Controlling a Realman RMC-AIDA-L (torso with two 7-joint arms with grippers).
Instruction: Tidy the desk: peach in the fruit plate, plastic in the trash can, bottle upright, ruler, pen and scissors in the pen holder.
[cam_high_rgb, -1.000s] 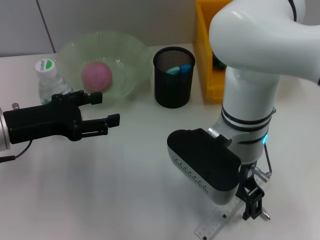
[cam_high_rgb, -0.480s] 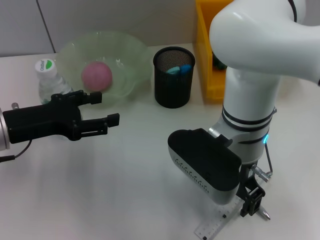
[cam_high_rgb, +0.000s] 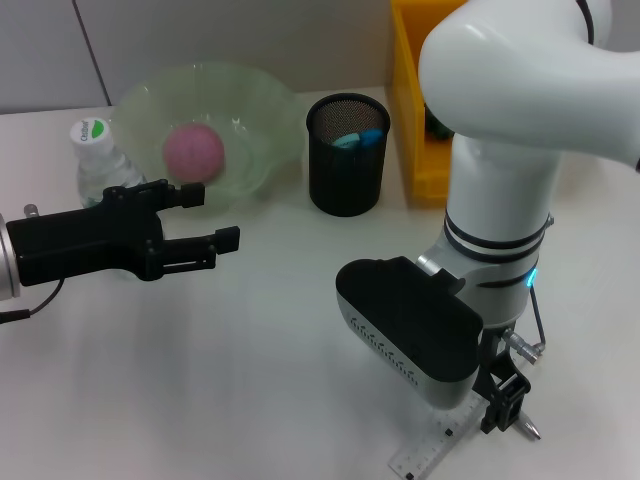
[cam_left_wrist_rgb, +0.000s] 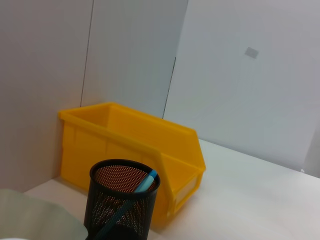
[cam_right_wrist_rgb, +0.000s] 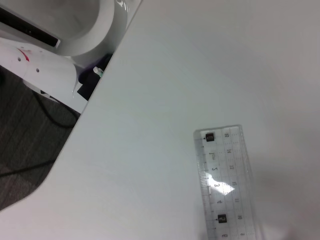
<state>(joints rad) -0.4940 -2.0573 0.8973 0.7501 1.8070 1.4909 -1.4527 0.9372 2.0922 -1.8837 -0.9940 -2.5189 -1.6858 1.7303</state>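
At the lower right of the head view, the right claw (cam_high_rgb: 503, 405) points down at the white table (cam_high_rgb: 250, 380), over a pen beside a clear plastic ruler (cam_high_rgb: 430, 448) that lies flat near the table's front edge. Whether its black fingers grip the pen or not cannot be told. The right wrist view shows the ruler (cam_right_wrist_rgb: 225, 185) lying flat on the table with its printed scale legible.

At mid left, the left claw (cam_high_rgb: 205, 220) hovers above the table with its fingers apart, holding nothing.

Toward the upper left, a pink peach (cam_high_rgb: 193, 152) sits inside the pale green fruit plate (cam_high_rgb: 260, 110) (a translucent bowl). A clear water bottle (cam_high_rgb: 100, 165) with a white and green cap stands upright just beside the plate, on its left.

At upper centre, the black mesh pen holder (cam_high_rgb: 346, 160) contains blue-tipped items (cam_high_rgb: 358, 138); their exact kind cannot be told. A yellow bin (cam_high_rgb: 412, 110) stands just to its right.
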